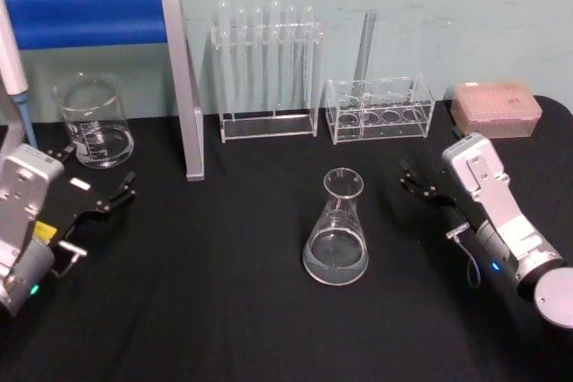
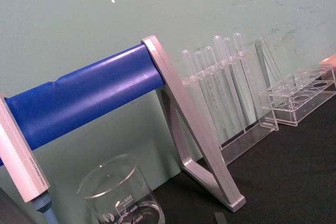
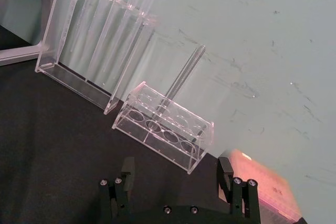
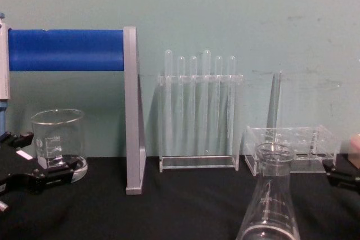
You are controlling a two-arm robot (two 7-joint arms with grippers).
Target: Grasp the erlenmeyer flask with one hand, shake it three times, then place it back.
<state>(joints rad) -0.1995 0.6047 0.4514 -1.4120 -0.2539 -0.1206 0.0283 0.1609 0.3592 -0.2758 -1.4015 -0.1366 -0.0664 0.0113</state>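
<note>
Black table (image 1: 233, 310), erlenmeyer flask (image 1: 337, 230) upright (neck up)

A clear erlenmeyer flask (image 1: 337, 230) with white marks stands on black table (image 1: 224, 310) near a blue bar (image 1: 88, 15).

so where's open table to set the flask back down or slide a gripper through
Bare black cloth lies all around the erlenmeyer flask: the near strip in front of it, the stretch between it and the left gripper, and the narrower gap to the right gripper. The back edge is crowded: beaker, blue-bar stand, test tube rack, low rack, pink box.
</note>
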